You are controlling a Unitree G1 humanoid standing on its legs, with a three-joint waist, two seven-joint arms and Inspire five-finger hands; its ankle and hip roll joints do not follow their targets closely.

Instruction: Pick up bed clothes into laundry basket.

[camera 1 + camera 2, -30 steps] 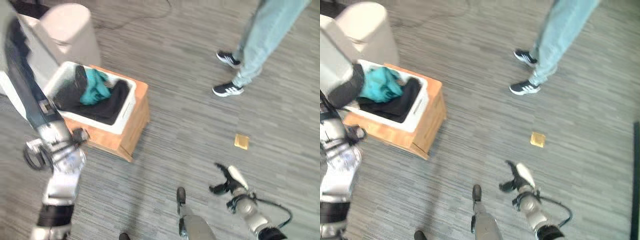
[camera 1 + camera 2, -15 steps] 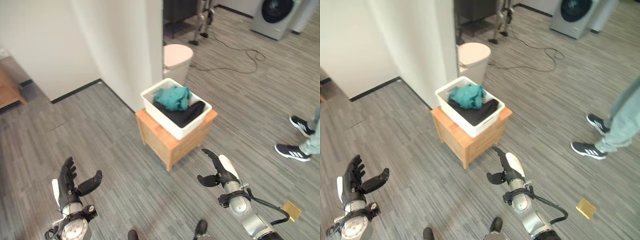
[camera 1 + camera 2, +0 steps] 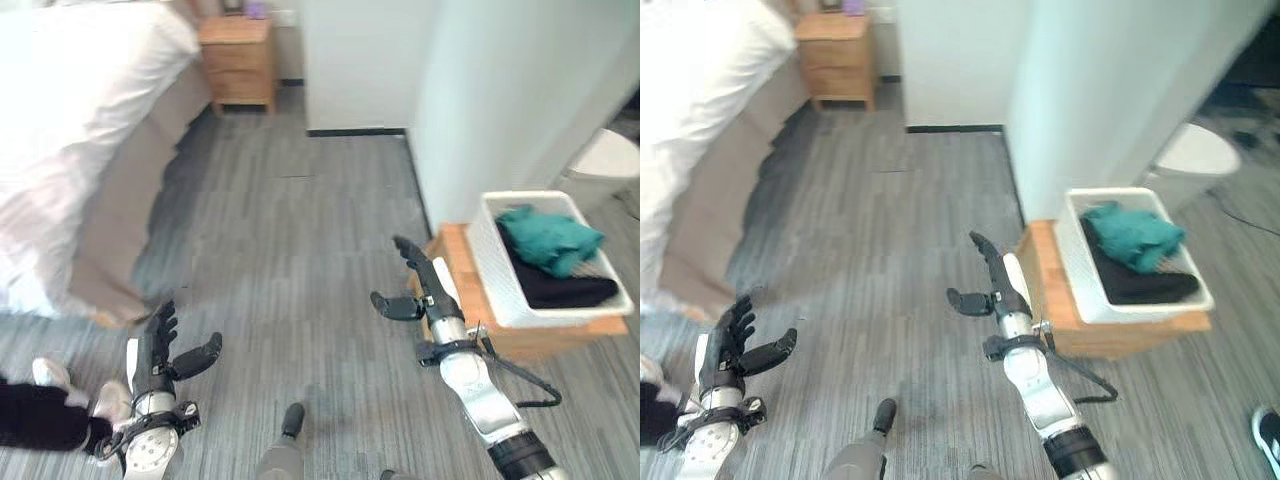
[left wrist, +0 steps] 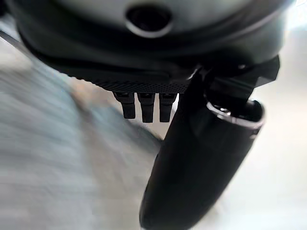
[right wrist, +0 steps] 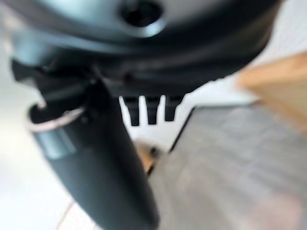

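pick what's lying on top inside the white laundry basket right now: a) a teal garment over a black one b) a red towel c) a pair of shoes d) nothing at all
a, since the white laundry basket on the wooden stand holds a teal garment bunched on top of a black garment.

Our white laundry basket (image 3: 505, 290) on a wooden stand, at our right, teal garment (image 3: 548, 238) bunched atop black clothing (image 3: 570, 290) inside it
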